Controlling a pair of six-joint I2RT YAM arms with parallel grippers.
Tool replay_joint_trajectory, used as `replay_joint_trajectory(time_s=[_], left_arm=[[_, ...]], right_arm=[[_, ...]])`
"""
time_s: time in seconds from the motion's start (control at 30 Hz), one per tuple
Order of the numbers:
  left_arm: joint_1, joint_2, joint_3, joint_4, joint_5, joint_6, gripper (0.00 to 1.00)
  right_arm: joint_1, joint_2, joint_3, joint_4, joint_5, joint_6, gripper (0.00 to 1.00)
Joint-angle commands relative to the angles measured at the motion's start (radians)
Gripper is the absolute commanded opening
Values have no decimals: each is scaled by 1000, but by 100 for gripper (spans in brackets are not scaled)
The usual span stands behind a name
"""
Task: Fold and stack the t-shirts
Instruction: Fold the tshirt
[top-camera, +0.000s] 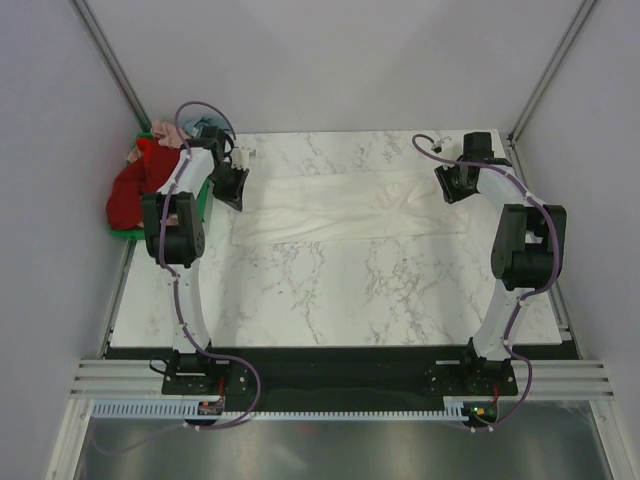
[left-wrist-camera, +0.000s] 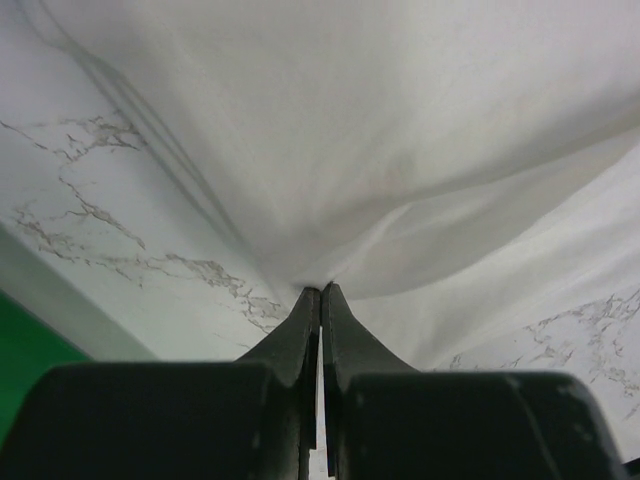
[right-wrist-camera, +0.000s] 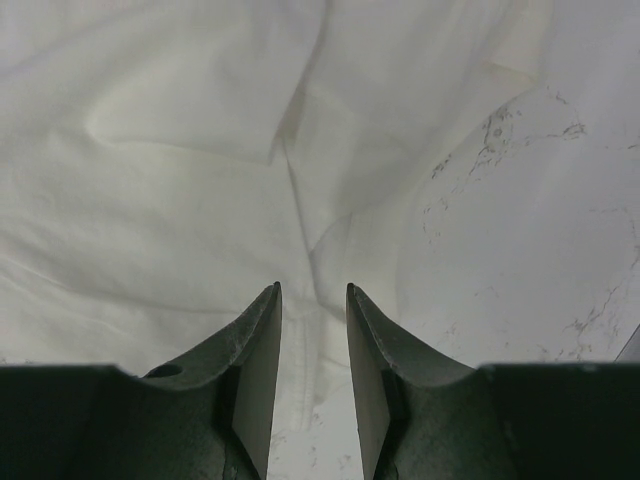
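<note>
Lying flat across the far half of the counter (top-camera: 340, 300), the cream-white t-shirt (top-camera: 340, 208) stretches between both arms. The left gripper (left-wrist-camera: 320, 291), pressed together, pinches a fold at the shirt's left edge. The right gripper (right-wrist-camera: 312, 290) hangs spread just over its right end.

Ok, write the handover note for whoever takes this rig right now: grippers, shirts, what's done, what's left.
Left gripper: shut, pinching the left edge of the cream-white shirt.
Right gripper: open, low over the shirt's right end, gripping nothing.
Shirts: the cream-white one lies stretched across the far side of the table, between the two grippers. The pile of other shirts, with red and pink showing, sits in the green crate at the far left.
Done: one shirt is out on the table.
Left: finish folding it, then fold and stack the others. No stack is visible yet.
</note>
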Motion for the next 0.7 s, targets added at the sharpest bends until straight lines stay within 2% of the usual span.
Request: replay_joint_trajectory(time_s=[0.0, 0.03, 0.13, 0.23, 0.43, 0.53, 0.57, 0.6, 0.67], left_arm=[[4, 7, 47, 6, -21, -34, 2], [4, 7, 54, 6, -21, -34, 2], [32, -5, 65, 21, -46, -47, 29], [30, -63, 67, 58, -44, -61, 32], [23, -126, 7, 66, 71, -32, 24], [20, -100, -12, 32, 95, -12, 16], [18, -93, -13, 24, 109, -12, 8], [18, -83, -18, 20, 117, -14, 5], [18, -79, -33, 18, 126, -12, 2]], right_arm=[[-4, -16, 43, 14, 1, 9, 40], [-4, -17, 41, 12, 1, 9, 40], [-4, -22, 40, 14, 4, 8, 40], [-4, -30, 35, 12, 6, 8, 40], [-4, -37, 20, 14, 6, 8, 40], [-4, -39, 20, 14, 8, 8, 40], [-4, -40, 20, 12, 8, 8, 40], [-4, -42, 21, 12, 8, 6, 40], [-4, -43, 21, 14, 11, 3, 40]])
